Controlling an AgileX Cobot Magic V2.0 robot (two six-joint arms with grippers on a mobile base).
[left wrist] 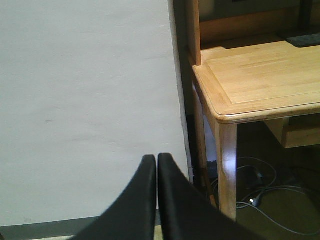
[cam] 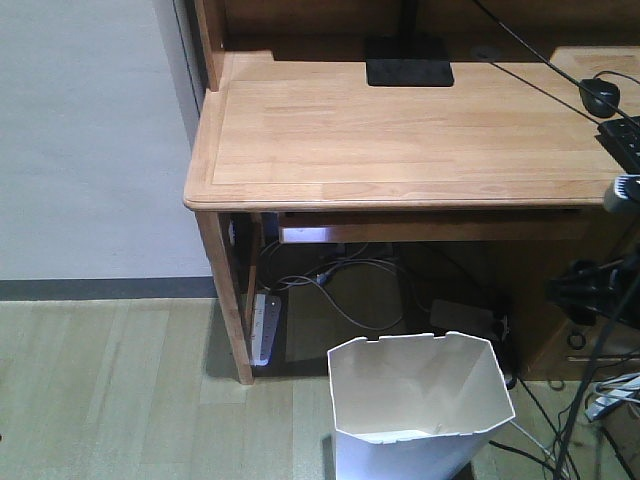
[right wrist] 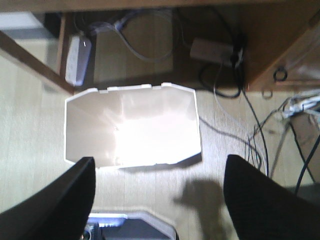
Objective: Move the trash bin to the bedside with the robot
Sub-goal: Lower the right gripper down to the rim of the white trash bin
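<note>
Trash bin (right wrist: 132, 125) stands on the floor (cam: 100, 390) before the desk (cam: 400, 130), just ahead of my wide-open right gripper (right wrist: 159, 200), long side crosswise; my left gripper (left wrist: 156, 200), closed and empty, faces the wall (left wrist: 85, 100).

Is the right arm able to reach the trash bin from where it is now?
Probably yes. The right fingers hang wide open above the trash bin, and nothing shows between them and its rim. The cables lie off to one side.
</note>
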